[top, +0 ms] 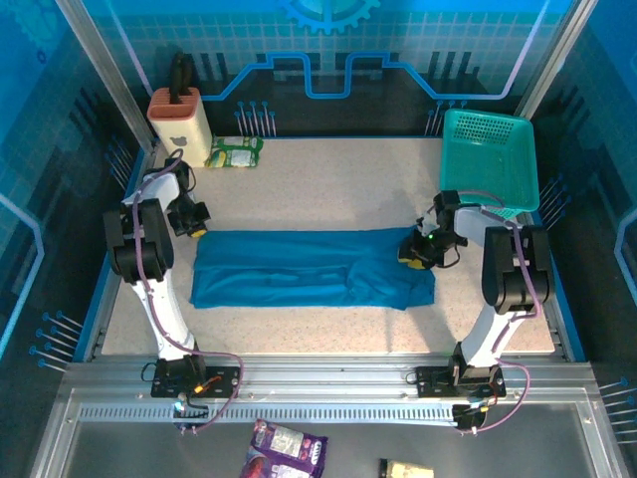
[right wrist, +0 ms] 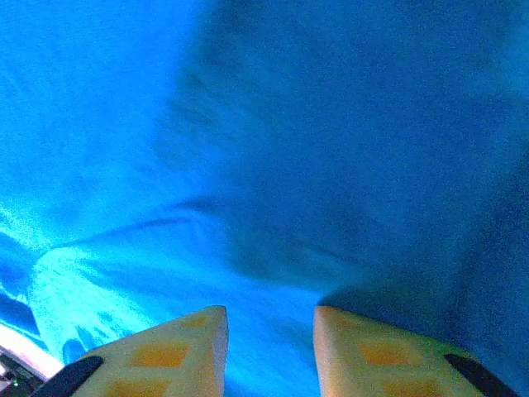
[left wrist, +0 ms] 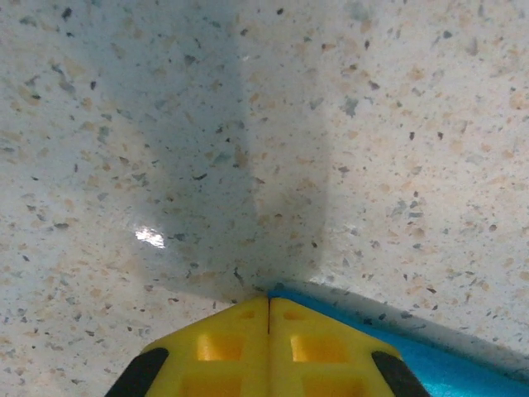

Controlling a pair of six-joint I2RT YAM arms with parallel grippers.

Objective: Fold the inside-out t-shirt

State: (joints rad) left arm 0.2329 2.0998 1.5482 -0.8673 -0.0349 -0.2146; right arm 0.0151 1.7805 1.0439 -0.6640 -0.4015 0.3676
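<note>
The inside-out t-shirt (top: 309,269) lies as a long blue band across the middle of the table. My left gripper (top: 196,227) sits at its far left corner. In the left wrist view the yellow fingers (left wrist: 269,299) are shut tip to tip, low over the speckled table, with the shirt's edge (left wrist: 463,360) starting right at the tips; whether cloth is pinched I cannot tell. My right gripper (top: 410,254) rests on the shirt's right end. Its fingers (right wrist: 269,313) stand apart just above the blue cloth (right wrist: 248,149), holding nothing.
A teal mesh basket (top: 490,159) stands at the back right. A beige holder with a black handle (top: 179,118) and a green-white packet (top: 235,151) sit at the back left. Bare table (top: 328,189) lies behind the shirt. Two snack packets (top: 287,448) lie below the front rail.
</note>
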